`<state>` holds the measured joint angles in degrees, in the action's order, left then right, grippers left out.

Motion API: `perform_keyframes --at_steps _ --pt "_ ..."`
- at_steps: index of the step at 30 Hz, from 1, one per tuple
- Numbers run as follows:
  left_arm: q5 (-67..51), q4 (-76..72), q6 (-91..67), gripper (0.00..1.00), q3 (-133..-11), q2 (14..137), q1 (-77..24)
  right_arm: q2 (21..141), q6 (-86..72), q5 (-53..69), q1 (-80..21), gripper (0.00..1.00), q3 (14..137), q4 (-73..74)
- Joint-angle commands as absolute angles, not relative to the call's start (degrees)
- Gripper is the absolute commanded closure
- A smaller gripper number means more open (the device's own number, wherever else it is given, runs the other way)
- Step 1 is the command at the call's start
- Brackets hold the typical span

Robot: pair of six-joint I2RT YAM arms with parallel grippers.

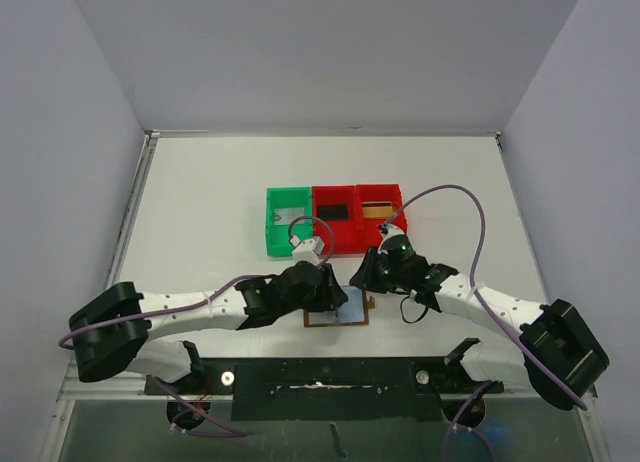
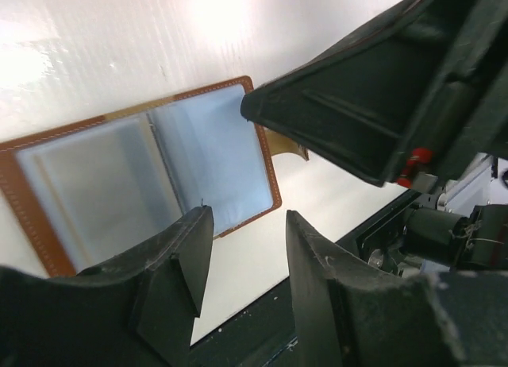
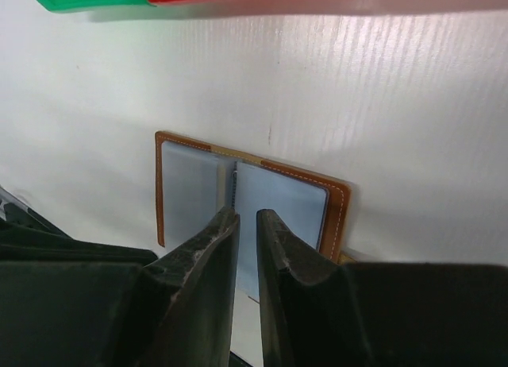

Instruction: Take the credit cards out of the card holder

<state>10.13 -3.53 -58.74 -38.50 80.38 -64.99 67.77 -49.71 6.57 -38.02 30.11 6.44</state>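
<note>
The card holder lies open and flat on the white table near the front edge, brown rim up and pale blue-grey sleeves showing. My left gripper hovers over its left part, open, with only table between the fingers. From the right, my right gripper points down at the holder's middle fold. It is open by a narrow slit and holds nothing. One gold credit card rests in the right red bin. Whether cards sit in the sleeves I cannot tell.
Three bins stand in a row behind the holder: green, middle red with a dark flat thing inside, right red. The table's dark front rail runs just below the holder. The two gripper bodies are close together.
</note>
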Motion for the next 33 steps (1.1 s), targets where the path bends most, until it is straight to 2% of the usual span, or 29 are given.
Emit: perform_keyframes --at_steps 1,6,14,33 --pt "16.3 2.0 -59.1 0.58 -36.1 73.7 -64.3 70.5 -48.5 9.9 -39.0 0.82 32.1 1.2" --pt "15.8 1.1 -60.4 0.55 -33.2 71.8 -63.2 74.9 -47.9 12.0 -40.5 0.81 33.1 -0.2" --pt "13.8 -1.2 -61.5 0.52 -33.3 76.3 -62.8 80.0 -47.5 10.7 -42.8 0.81 35.7 1.5" --pt "16.2 4.9 -61.4 0.5 -37.4 79.2 -62.9 80.8 -47.6 8.4 -42.8 0.83 33.9 3.5"
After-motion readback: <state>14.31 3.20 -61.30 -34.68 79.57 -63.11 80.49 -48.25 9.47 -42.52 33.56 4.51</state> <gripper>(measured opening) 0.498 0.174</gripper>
